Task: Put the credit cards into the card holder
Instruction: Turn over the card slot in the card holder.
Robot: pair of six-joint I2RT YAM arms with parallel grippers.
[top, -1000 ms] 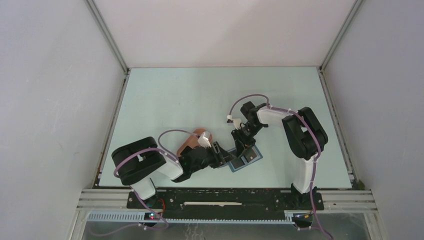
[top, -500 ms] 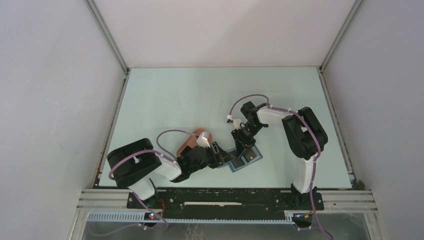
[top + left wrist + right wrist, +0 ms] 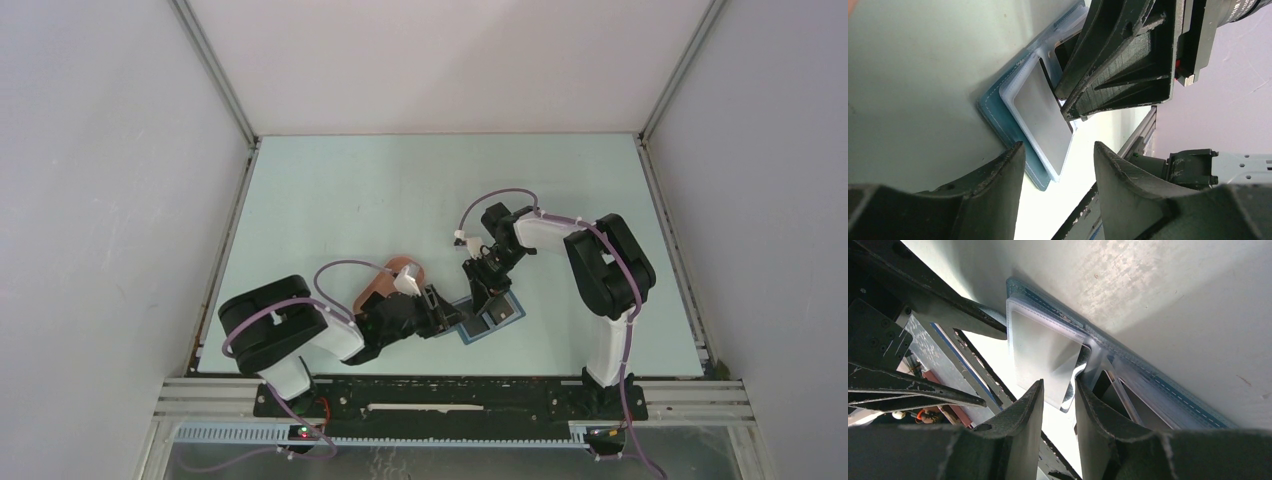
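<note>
1. The left gripper (image 3: 1058, 147) stands open. Its two black fingers are well apart and empty, and the near corner of the card holder shows in the gap between them.
2. The right gripper (image 3: 1059, 385) has its black jaws close together, with a narrow slit left between them. In the right wrist view, the lower edge of a pale translucent plastic sleeve (image 3: 1045, 352) dips into that slit. I cannot tell whether the jaws pinch the sleeve or only hover at it.
3. In the left wrist view, the right gripper's tips come down onto the sleeve's far edge, from the upper right.
4. The card holder (image 3: 993, 112), a small blue stitched folding wallet, lies open and flat on the table. The pale sleeve is spread on top of its inner face.
5. A flat grey rectangle fills the sleeve. Whether it is one of the credit cards, I cannot tell.
6. Beside the sleeve, dark pockets of the wallet show under the right gripper.
7. In the top view, both grippers meet over the wallet, which sits near the front edge of the pale green table (image 3: 400, 190), between the two arm bases.
8. A pink oval tray (image 3: 380, 285) lies to the left of the wallet, partly covered by the left arm.
</note>
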